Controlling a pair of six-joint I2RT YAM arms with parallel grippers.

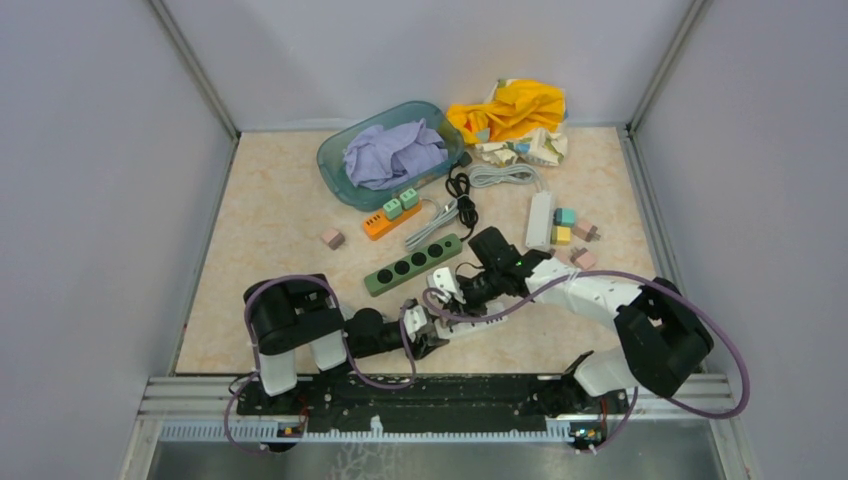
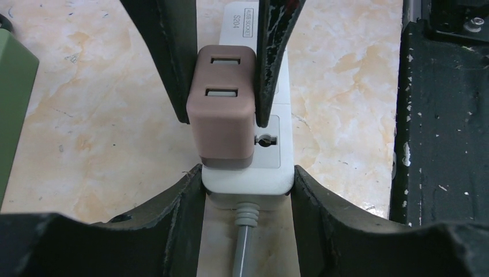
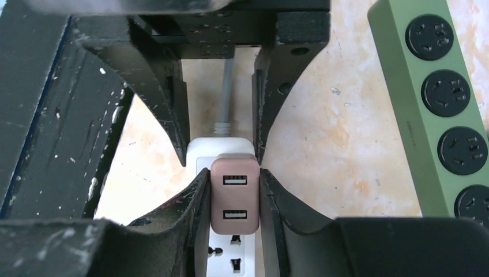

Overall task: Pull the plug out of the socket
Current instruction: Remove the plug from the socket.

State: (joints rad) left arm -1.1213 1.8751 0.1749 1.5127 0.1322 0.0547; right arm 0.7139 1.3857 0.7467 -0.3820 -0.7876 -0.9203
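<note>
While the plug [image 2: 222, 115], a brown two-port block, is being pinched on its two long sides by the right gripper [image 3: 233, 179], the white socket strip [image 2: 274, 156] beneath it is being clamped at its cable end by the left gripper [image 2: 247, 179]. Both pairs of jaws are being held only as far apart as the bodies between them, with the pads touching plastic on each side. The plug is being carried upright on the strip, at the outlet nearest the grey cable [image 2: 245, 242]; how deep its pins are sitting cannot be told.

The strip is being supported flat by the beige marbled tabletop [image 1: 280, 210], near the front edge and between the two arm bases. Just beyond it a green power strip [image 1: 412, 264] is being shown lying aslant, with an orange strip [image 1: 391, 218], a teal bin [image 1: 335, 160] of purple cloth [image 1: 395, 152], a yellow cloth [image 1: 515, 108] and small blocks [image 1: 564, 217] farther back. The table is being enclosed by plain grey walls [image 1: 100, 200] on three sides.
</note>
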